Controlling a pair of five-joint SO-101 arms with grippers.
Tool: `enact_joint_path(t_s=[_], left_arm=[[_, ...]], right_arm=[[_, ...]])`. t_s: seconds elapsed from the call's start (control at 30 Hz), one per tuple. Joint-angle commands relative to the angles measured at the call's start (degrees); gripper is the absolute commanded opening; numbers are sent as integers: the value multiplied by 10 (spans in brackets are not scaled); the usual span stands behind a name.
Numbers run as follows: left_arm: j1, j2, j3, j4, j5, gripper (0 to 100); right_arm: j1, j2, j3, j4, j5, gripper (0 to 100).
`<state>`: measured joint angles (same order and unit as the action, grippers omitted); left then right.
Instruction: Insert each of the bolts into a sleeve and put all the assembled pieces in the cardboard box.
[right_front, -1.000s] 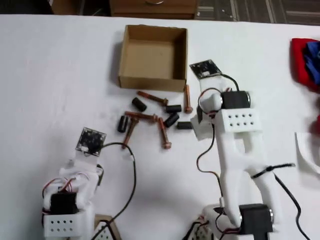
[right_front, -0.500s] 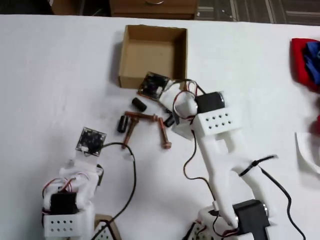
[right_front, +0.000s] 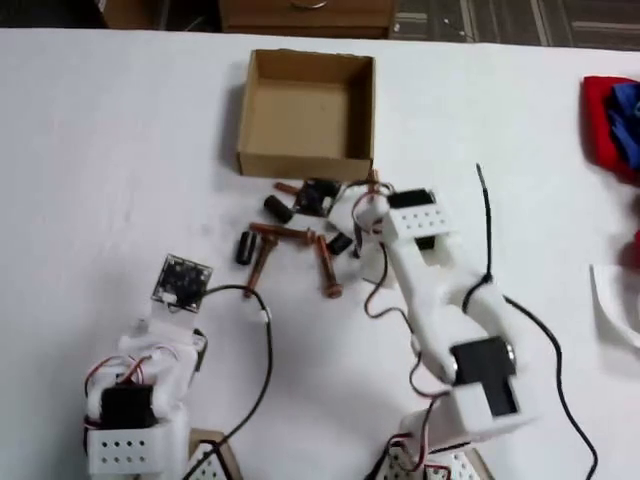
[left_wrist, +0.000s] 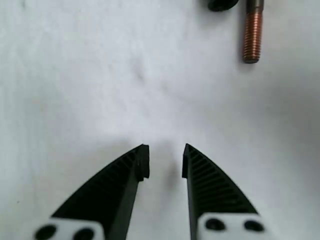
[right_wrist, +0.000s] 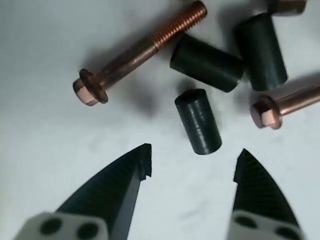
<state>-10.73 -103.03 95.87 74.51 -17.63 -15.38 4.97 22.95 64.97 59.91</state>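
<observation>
The open cardboard box (right_front: 308, 112) stands at the table's far middle. In front of it lies a loose pile of copper bolts (right_front: 283, 232) and black sleeves (right_front: 278, 209). My right arm (right_front: 410, 225) stretches over the right side of that pile. My right gripper (right_wrist: 194, 157) is open, with one short black sleeve (right_wrist: 198, 121) lying just ahead between its fingers, untouched. Two more sleeves (right_wrist: 206, 62) and a bolt (right_wrist: 135, 52) lie beyond it. My left gripper (left_wrist: 164, 161) is open a little over bare table near the front left, a bolt's threaded end (left_wrist: 252, 32) ahead of it.
A red cloth (right_front: 610, 120) and a white object (right_front: 612, 310) sit at the table's right edge. The left arm's base (right_front: 135, 410) and its black cable (right_front: 268, 340) occupy the front left. Bare white table lies left of the box.
My right arm has swung left from beside the box and come down over the bolts and sleeves. The left arm has not moved.
</observation>
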Motion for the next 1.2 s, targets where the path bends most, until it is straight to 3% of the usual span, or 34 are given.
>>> enact_joint_path(t_s=[0.0, 0.2, 0.6, 0.7, 0.8, 0.87, 1.03, 1.17], left_arm=[[4, -16, 12, -8, -4, 132], [4, -16, 12, -8, -4, 132], [4, -16, 12, -8, -4, 132], [4, -16, 12, -8, -4, 132], [4, -16, 12, -8, -4, 132], [4, -16, 12, -8, -4, 132], [4, -16, 12, -8, -4, 132], [4, -16, 12, -8, -4, 132]], right_arm=[[1, 34, -89, 44, 21, 262], [-28, 95, -180, 113, 53, 262], [-4, 182, -219, 153, 51, 258], [0, 194, -219, 153, 50, 173], [0, 205, -219, 150, 48, 11], [0, 207, -219, 151, 40, 45], [0, 190, -222, 153, -81, 19], [27, 158, -222, 154, -260, 20]])
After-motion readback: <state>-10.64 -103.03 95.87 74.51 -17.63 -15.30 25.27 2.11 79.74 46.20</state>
